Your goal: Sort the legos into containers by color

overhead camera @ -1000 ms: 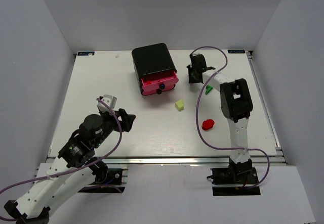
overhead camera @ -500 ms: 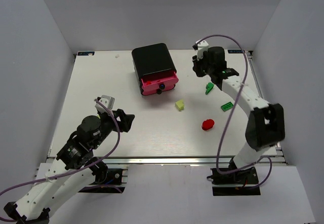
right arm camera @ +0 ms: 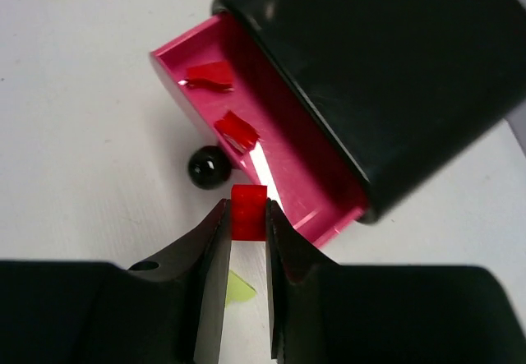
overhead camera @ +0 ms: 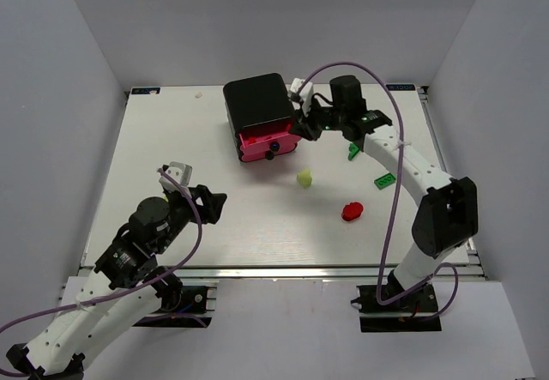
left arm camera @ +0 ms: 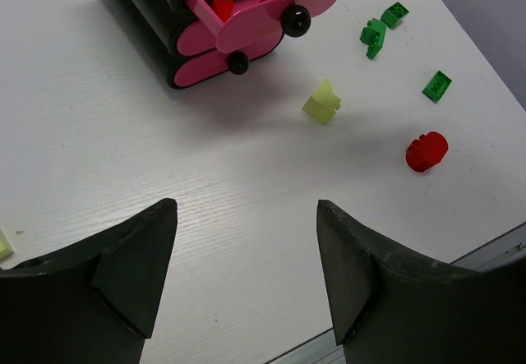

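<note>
Right arm: since a second ago it has come up from the table just right of the cabinet. You now have the right gripper (right arm camera: pixel 246 218) just above the front of the open drawer, fingers pinched on a small red brick (right arm camera: pixel 248 209). Judgement: the carry is still under way and the release is yet to come.

Left gripper (left arm camera: pixel 245 208): fingers spread wide, holding nothing, parked over the near left of the table, well apart from the work.

Black cabinet (overhead camera: pixel 257 99): back centre of the table, with pink drawers stacked inside.

Top drawer (right arm camera: pixel 283 167): pulled out. It holds two red pieces (right arm camera: pixel 209 75), so red looks like this drawer's colour.

Lower drawer (left arm camera: pixel 215 62): pushed in, contents hidden from you.

Loose legos on the table:
- round red piece (overhead camera: pixel 352 212), near right
- pale yellow brick (overhead camera: pixel 304 177), in front of the cabinet
- green bricks (overhead camera: pixel 353 150), right of the cabinet
- flat green brick (overhead camera: pixel 384 180), further right

Judgement: green and yellow are not yet sorted, and one more red remains.
</note>
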{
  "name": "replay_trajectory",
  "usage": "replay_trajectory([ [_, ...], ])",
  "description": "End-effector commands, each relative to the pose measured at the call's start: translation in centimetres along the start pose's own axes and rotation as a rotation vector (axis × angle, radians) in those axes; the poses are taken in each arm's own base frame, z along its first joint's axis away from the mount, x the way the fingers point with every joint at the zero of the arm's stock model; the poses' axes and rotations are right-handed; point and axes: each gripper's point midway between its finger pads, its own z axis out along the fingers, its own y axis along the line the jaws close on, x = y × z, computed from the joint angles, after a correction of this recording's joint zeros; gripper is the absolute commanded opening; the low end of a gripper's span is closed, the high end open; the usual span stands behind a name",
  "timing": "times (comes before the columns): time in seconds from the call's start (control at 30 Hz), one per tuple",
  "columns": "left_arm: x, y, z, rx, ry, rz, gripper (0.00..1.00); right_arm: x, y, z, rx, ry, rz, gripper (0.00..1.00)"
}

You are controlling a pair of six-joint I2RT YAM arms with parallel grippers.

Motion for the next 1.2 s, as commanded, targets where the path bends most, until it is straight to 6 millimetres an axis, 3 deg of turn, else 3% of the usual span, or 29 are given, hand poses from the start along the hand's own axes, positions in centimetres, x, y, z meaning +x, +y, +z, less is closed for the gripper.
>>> replay_trajectory([
  [0.0,0.1,0.2,-0.1,-0.009,0.001,0.001,0.79,-2.6,1.5,1.0,-0.067,-0.037,-0.081,0.03],
  [0.3,0.1,0.2,-0.1,-0.009,0.0,0.0,0.79,-1.4,1.8,3.6,-0.072,0.022,-0.071,0.2],
  [0.73,0.0,0.2,-0.2,-0.012,-0.006,-0.004,0.79,-1.6,0.5,5.6,-0.041,0.036,-0.036,0.21],
  [0.83,0.0,0.2,-0.2,-0.01,-0.006,-0.002,0.79,-1.4,0.5,5.9,-0.038,0.041,-0.031,0.26],
  [1.03,-0.1,0.2,-0.3,-0.009,-0.008,-0.003,0.79,-0.7,0.0,6.8,-0.024,0.067,-0.008,0.46],
  [1.17,0.0,0.3,-0.2,-0.012,-0.006,-0.004,0.79,-0.6,-0.4,6.9,-0.013,0.074,-0.005,0.51],
])
